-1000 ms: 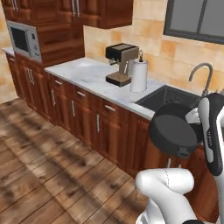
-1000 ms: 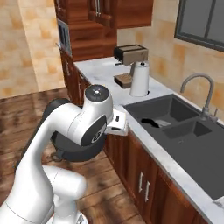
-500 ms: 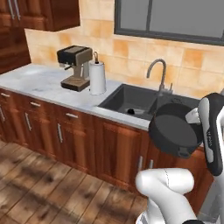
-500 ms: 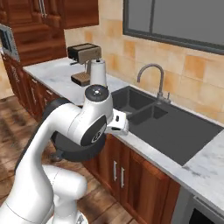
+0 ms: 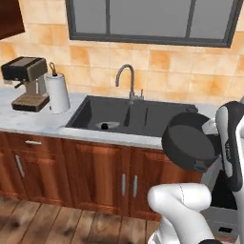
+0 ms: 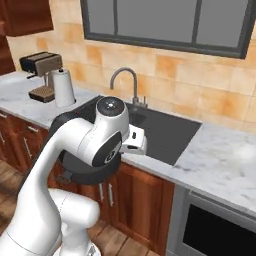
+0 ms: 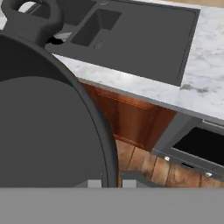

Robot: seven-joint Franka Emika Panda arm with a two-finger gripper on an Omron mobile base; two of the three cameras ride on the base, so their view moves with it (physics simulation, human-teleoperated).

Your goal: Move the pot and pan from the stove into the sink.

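At the counter front, the pot [image 5: 189,141] hangs in the air, pinched at its rim by the gripper [image 7: 109,183], jaws pressed tight. Since a second ago the base has turned to the right; the sink [image 5: 138,119] now lies directly ahead, ready for lowering.

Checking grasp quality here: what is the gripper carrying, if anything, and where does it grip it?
The gripper is shut on the dark pot, gripping its rim on the near side, about a quarter of the way round from the loop handle seen in the hand view.
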